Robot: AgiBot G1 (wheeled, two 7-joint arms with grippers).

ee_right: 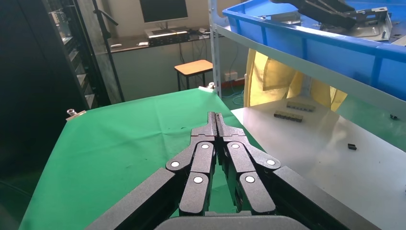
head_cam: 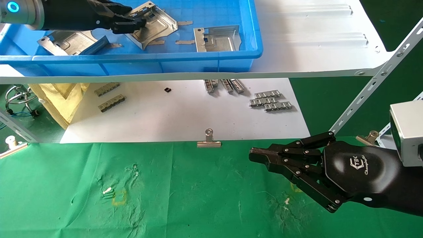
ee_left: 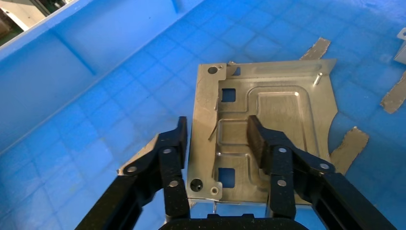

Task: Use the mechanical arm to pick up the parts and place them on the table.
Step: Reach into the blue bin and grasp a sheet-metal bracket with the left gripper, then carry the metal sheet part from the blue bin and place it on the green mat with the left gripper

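Note:
Three silver parts lie in the blue bin (head_cam: 132, 59): one on the left (head_cam: 71, 41), one in the middle (head_cam: 157, 24) and one on the right (head_cam: 218, 38). My left gripper (head_cam: 138, 23) is open inside the bin at the middle part. In the left wrist view it (ee_left: 216, 125) straddles that part's (ee_left: 282, 100) bent-up side edge, with one finger outside the edge and the other over the embossed face. My right gripper (head_cam: 252, 153) is shut and empty, hovering over the right side of the green table (head_cam: 198, 198); its wrist view shows the fingertips (ee_right: 215, 115) pressed together.
The bin stands on a white shelf (head_cam: 314, 49) with a slanted bracket (head_cam: 373, 86) at right. Small grey toothed strips (head_cam: 271, 100) lie on the white sheet below. A silver binder clip (head_cam: 209, 140) holds the cloth's far edge. A yellow square mark (head_cam: 119, 197) is on the cloth.

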